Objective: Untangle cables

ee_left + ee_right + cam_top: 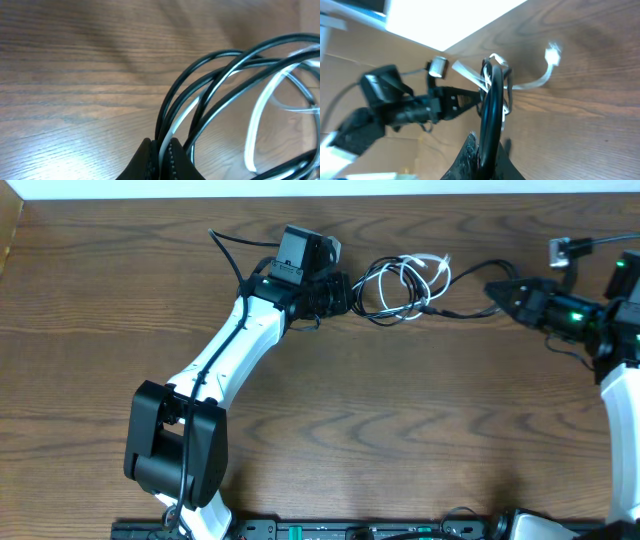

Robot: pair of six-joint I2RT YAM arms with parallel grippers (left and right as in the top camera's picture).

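Note:
The black cable (372, 308) and the white cable (412, 272) are held up, coiled together, over the table's far middle. My left gripper (348, 293) is at the coil's left side, shut on the white cable. In the left wrist view (161, 149) the white cable (255, 120) runs between the jaws, with black cable loops (200, 70) right beside them. My right gripper (492, 290) is to the right of the coil, shut on the black cable (492, 95), as the right wrist view (487, 150) shows. The white cable's plug (553, 52) hangs free.
A small grey device on a wire (560, 250) sits at the far right, above the right arm. A white strip (320, 188) runs along the table's far edge. The left arm's base (246, 529) stands at the front left.

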